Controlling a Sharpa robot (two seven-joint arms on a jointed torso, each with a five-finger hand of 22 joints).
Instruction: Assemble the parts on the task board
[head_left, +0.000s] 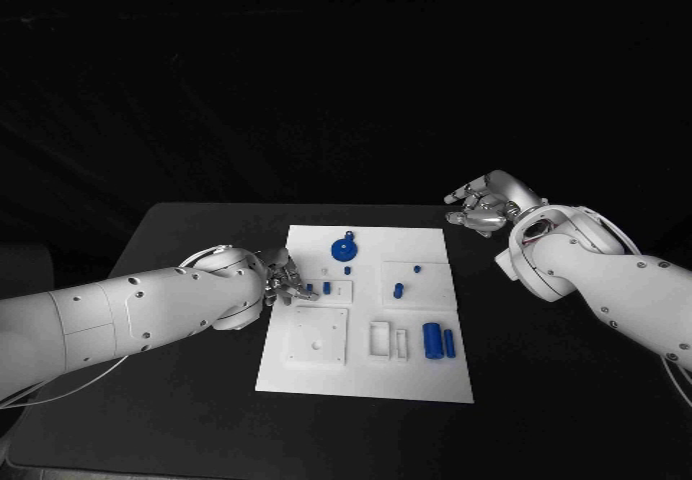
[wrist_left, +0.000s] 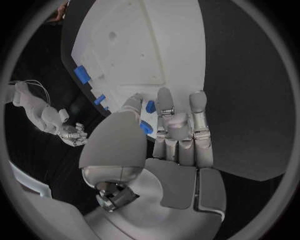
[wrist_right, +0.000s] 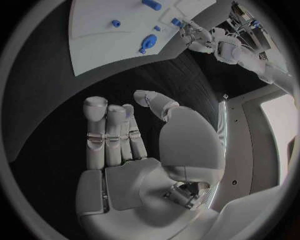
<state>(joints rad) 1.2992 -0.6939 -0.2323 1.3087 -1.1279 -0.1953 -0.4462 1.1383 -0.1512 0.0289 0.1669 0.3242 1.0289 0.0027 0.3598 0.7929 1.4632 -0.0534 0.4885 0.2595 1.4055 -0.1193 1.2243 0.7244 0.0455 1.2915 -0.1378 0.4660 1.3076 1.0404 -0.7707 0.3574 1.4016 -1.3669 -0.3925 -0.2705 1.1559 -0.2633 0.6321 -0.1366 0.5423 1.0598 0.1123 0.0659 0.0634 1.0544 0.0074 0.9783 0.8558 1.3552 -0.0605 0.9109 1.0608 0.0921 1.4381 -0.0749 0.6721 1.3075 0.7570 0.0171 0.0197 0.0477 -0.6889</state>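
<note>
— Left hand?
— At the task board's nine o'clock edge, fingers working a small blue part; firm hold uncertain.
— Right hand?
— Parked at two o'clock, fingers apart, empty, apparently waiting.

Your left hand reaches inward with fingers curled down, while your right hand hovers raised, fingers loosely apart and empty.

No readable text

No letters, numbers, labels or brand marks can be read on the board, the parts, the hands or the table.
</note>
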